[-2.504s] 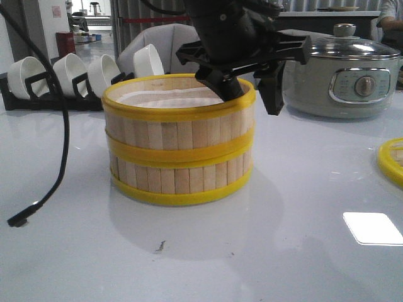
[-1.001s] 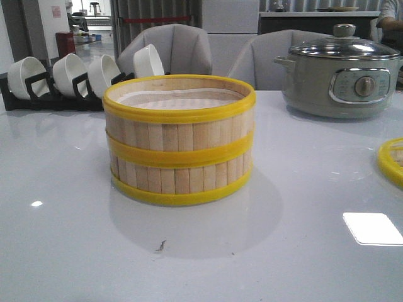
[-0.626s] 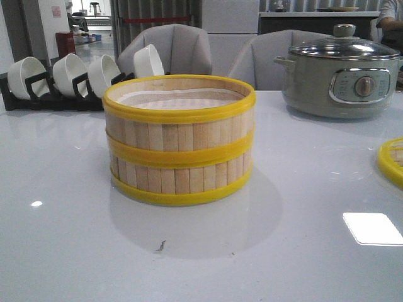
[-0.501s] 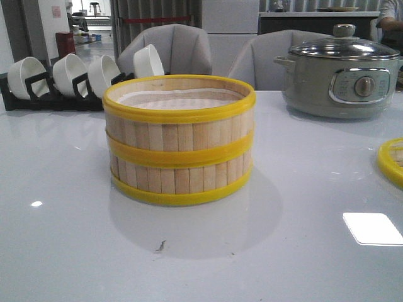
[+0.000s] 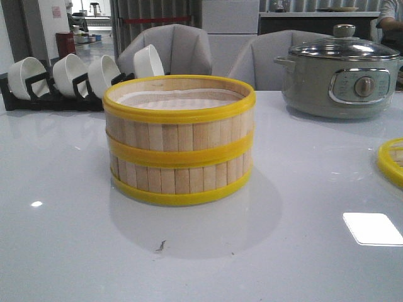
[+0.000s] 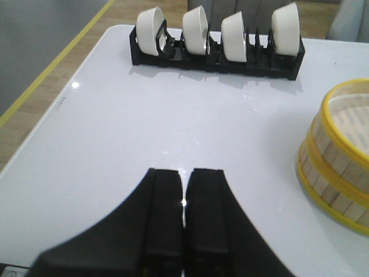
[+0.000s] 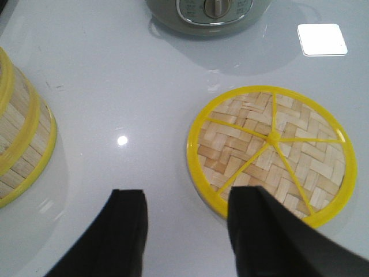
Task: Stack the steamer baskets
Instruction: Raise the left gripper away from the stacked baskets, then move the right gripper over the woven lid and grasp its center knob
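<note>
Two steamer baskets (image 5: 179,138) with pale slat walls and yellow rims stand stacked one on the other mid-table; they also show in the left wrist view (image 6: 337,156) and right wrist view (image 7: 23,138). The woven, yellow-rimmed lid (image 7: 271,153) lies flat on the table, its edge at the front view's right border (image 5: 391,160). My right gripper (image 7: 187,205) hangs open over the table, one finger overlapping the lid's rim. My left gripper (image 6: 184,179) is shut with nothing in it, apart from the stack. Neither gripper appears in the front view.
A grey electric pot (image 5: 343,72) with a glass lid stands at the back right. A black rack (image 6: 216,55) of white bowls (image 5: 82,72) runs along the back left. The table's left edge (image 6: 34,124) shows in the left wrist view.
2.5 s ago a black gripper hung over the stack's far rim and a cable crossed the left; both have left the front view. The stack has not moved.
</note>
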`<act>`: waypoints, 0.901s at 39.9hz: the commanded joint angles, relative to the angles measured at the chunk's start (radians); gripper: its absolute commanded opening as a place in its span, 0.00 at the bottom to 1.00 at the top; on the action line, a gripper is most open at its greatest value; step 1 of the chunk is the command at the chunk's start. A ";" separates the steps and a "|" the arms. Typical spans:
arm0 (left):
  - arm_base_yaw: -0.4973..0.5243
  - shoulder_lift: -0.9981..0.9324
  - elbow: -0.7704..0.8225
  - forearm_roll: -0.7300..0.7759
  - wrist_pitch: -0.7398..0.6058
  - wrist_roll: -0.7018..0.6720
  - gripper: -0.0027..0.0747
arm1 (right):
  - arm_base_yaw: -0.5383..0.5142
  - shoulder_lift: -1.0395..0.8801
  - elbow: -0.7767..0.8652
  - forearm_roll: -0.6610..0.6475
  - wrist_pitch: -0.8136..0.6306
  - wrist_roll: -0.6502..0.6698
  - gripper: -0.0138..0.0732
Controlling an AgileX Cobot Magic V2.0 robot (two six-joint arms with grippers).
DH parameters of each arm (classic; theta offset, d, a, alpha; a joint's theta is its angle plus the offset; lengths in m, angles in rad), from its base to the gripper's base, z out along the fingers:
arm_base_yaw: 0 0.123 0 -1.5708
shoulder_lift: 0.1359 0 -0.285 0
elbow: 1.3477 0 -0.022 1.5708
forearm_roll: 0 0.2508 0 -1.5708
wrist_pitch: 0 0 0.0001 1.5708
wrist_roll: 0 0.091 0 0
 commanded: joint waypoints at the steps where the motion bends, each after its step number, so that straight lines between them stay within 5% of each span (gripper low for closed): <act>1: 0.001 -0.042 0.064 0.002 -0.138 -0.012 0.14 | 0.000 -0.004 -0.032 -0.003 -0.075 -0.005 0.65; 36: 0.001 -0.060 0.179 0.002 -0.198 -0.012 0.14 | 0.000 -0.004 -0.032 0.028 -0.075 -0.005 0.65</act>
